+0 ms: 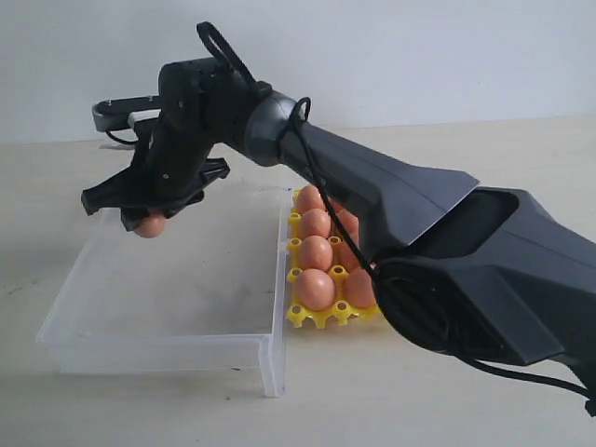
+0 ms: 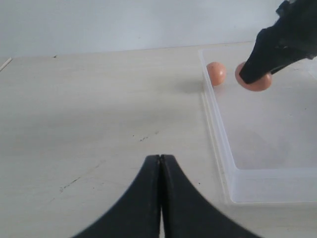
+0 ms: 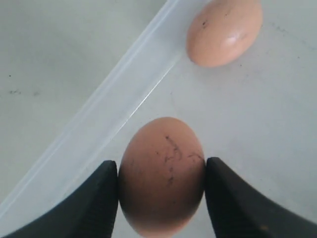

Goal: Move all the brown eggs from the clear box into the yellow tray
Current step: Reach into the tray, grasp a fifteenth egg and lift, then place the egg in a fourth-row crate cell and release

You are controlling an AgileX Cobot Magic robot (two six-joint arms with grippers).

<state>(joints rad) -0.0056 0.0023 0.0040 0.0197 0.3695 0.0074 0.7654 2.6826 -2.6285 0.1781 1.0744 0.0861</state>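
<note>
One brown egg (image 1: 151, 226) sits clamped between the two black fingers of the right gripper (image 3: 162, 171), gripped across its middle with its narrow end pointing away from the wrist. It is inside the clear box (image 1: 158, 349), near the far left corner; whether it has reached the floor is hard to tell. A second egg (image 3: 225, 32) lies loose on the box floor just beside the wall, close to the held one. To the right of the box, touching or nearly touching its wall, stands the yellow tray (image 1: 312, 319), with eggs in every cup that shows (image 1: 315, 289); the arm hides part of it. The left gripper (image 2: 160, 158) rests over the bare table outside the box, its jaws together and empty. The step in hand looks like the carry to the tray: lift straight up until the egg clears the rim, avoid nudging the loose egg, keep the squeeze gentle, and lower the egg onto the box floor before letting go. No brand, label or writing is readable; the held egg shows only faint dark flecks.
</note>
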